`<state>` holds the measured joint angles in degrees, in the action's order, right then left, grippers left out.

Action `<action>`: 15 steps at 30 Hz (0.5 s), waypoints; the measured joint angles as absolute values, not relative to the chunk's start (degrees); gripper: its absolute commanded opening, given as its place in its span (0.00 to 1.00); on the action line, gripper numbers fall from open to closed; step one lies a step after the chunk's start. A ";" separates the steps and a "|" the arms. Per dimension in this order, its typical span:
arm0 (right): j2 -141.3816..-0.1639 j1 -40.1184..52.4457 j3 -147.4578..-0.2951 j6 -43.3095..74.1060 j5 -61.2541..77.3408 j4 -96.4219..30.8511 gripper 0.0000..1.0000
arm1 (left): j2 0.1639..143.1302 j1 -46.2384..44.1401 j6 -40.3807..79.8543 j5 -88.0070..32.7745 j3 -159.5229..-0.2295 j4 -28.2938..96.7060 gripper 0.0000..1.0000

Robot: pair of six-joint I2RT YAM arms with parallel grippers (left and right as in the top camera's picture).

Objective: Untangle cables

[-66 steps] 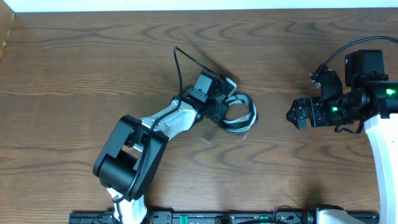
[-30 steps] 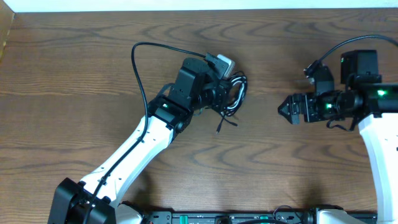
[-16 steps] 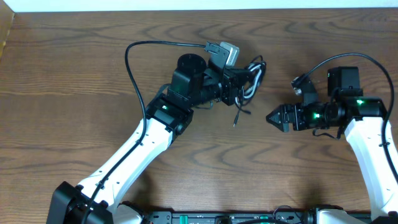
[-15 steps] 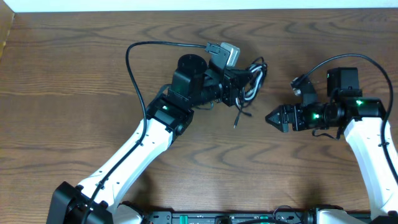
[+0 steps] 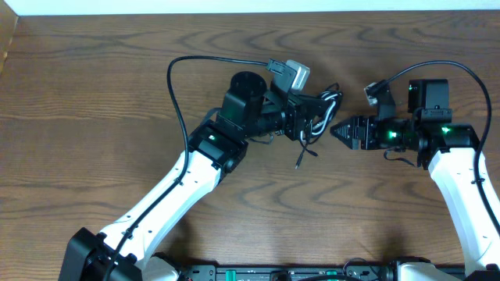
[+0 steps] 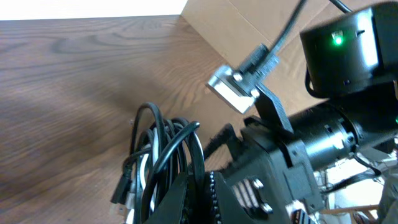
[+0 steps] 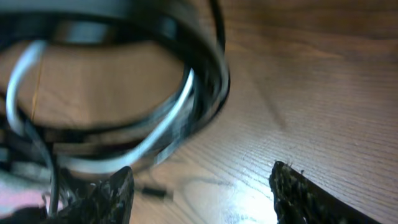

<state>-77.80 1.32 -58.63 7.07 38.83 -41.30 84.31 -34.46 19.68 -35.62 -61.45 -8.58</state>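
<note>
- The left gripper is pressed together on the cables. In the left wrist view the cords run down between its dark fingers at the bottom edge.
- The bundle is a tight coil of thin black cords with one white cord wound through it. It sits right at the left gripper's tip, above the middle of the wooden table, a little toward the far edge.
- Two loose plug ends trail out of the coil toward the near side, just past the gripper.
- The right gripper is spread. Its wrist view shows the two rough black fingertips well apart at the bottom corners, with bare wood between them.
- That gripper points at the coil from the right and is very near it. The loop of cords fills the space just ahead of the tips — whether a tip touches a cord cannot be told.
- Further out, a thick black lead arcs from the left arm to a silver connector by its wrist.
- A green light glows on the right arm.
</note>
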 measured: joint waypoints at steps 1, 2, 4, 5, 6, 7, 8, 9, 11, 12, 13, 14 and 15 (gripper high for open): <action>-77.80 1.32 -58.63 8.36 38.52 -40.80 0.64 | 84.31 -34.63 19.70 -35.70 -61.45 -8.58 0.08; -77.80 1.32 -58.63 9.82 38.13 -40.38 0.64 | 84.31 -34.74 19.70 -35.73 -61.45 -8.54 0.07; -77.80 1.45 -58.63 12.73 36.58 -39.81 0.64 | 84.31 -34.83 19.70 -35.81 -61.45 -8.58 0.07; -77.80 1.78 -58.63 14.33 35.38 -39.53 0.64 | 84.31 -34.83 19.70 -35.88 -61.45 -8.56 0.07; -77.80 2.31 -58.63 15.81 34.13 -39.22 0.63 | 84.31 -34.83 19.70 -35.88 -61.45 -8.58 0.07; -77.80 3.07 -58.63 17.45 32.82 -39.00 0.63 | 84.31 -34.83 19.70 -35.88 -61.45 -8.56 0.07; -77.80 3.97 -58.63 19.03 31.53 -38.59 0.63 | 84.31 -34.83 19.70 -35.88 -61.45 -8.56 0.08; -77.80 4.91 -58.63 20.21 30.65 -38.04 0.62 | 84.31 -34.83 19.70 -35.88 -61.45 -8.56 0.08; -77.80 6.68 -58.63 21.82 29.45 -37.19 0.60 | 84.31 -34.83 19.70 -35.88 -61.45 -8.56 0.07; -77.80 7.35 -58.63 22.44 29.10 -36.86 0.59 | 84.31 -34.83 19.70 -35.88 -61.45 -8.56 0.07; -77.80 8.34 -58.63 23.40 28.60 -36.47 0.58 | 84.31 -34.83 19.70 -35.88 -61.45 -8.58 0.08; -77.80 9.08 -58.63 24.05 28.40 -36.18 0.55 | 84.31 -34.83 19.70 -35.88 -61.45 -8.58 0.08; -77.80 10.15 -58.63 25.12 28.12 -35.94 0.53 | 84.31 -34.83 19.70 -35.88 -61.45 -8.56 0.08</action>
<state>-77.80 10.15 -58.63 25.12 28.12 -35.94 84.31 -34.83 19.70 -35.88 -61.45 -8.56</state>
